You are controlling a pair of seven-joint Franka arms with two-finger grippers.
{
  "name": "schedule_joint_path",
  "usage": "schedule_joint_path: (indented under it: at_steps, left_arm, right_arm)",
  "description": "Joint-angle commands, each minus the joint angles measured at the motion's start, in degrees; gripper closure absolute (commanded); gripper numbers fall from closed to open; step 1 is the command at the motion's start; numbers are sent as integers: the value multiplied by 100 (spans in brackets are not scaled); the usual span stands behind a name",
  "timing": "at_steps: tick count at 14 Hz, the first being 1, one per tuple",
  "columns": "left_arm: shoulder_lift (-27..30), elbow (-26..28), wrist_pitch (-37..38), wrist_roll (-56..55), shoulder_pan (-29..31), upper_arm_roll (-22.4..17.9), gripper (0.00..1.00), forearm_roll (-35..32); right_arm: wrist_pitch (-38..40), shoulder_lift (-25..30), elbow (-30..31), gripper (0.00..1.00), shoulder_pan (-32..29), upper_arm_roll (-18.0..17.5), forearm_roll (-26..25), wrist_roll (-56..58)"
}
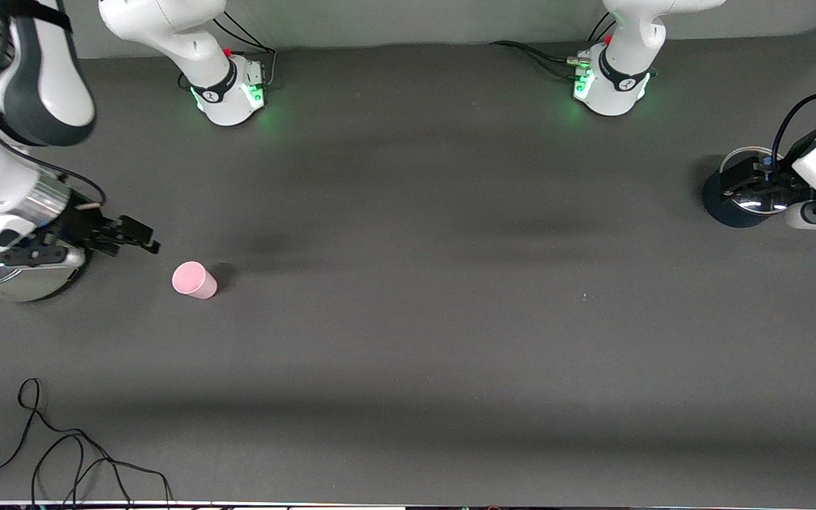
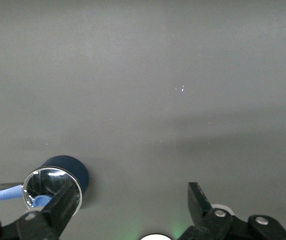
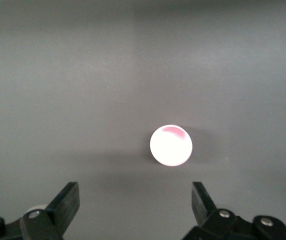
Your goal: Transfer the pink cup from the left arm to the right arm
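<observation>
Standing upright on the table, pink cup, mouth up.

one pink cup stands on one dark table. two pots: one steel pot at the right arm's end, one dark blue pot at the left arm's end. two grippers: the right gripper and the left gripper, both spread apart. one black cable lies near the front camera's edge.

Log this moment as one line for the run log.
pink cup: standing on table, toward right arm's end, unheld | right gripper: open, high above table | left gripper: open, over dark blue pot, waiting
</observation>
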State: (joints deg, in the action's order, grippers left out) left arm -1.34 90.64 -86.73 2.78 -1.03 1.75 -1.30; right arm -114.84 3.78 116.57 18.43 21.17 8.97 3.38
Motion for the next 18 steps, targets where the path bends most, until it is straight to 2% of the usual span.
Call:
schedule_joint_path:
  at_steps: [1, 4, 7, 10, 18]
  left_arm:
    - [72, -29, -46, 65, -354, -334, 1, -10]
    - [116, -38, -72, 65, -301, -298, 1, 7]
    - [125, -29, -169, 65, -108, -149, 1, 148]
    - [134, -3, -178, 47, -116, -149, 1, 174]
    - [213, 138, -283, 56, -125, -149, 1, 254]
  right_arm:
    - [1048, -105, -1045, 1, 73, 10, -202, -294]
    - [2042, -341, -2056, 1, 82, -25, -439, -417]
    - [2536, -483, -2612, 1, 82, -86, -554, -417]
    - [2677, -492, -2789, 1, 82, -235, -563, -426]
    - [2651, -562, -2754, 1, 90, -385, -563, -391]
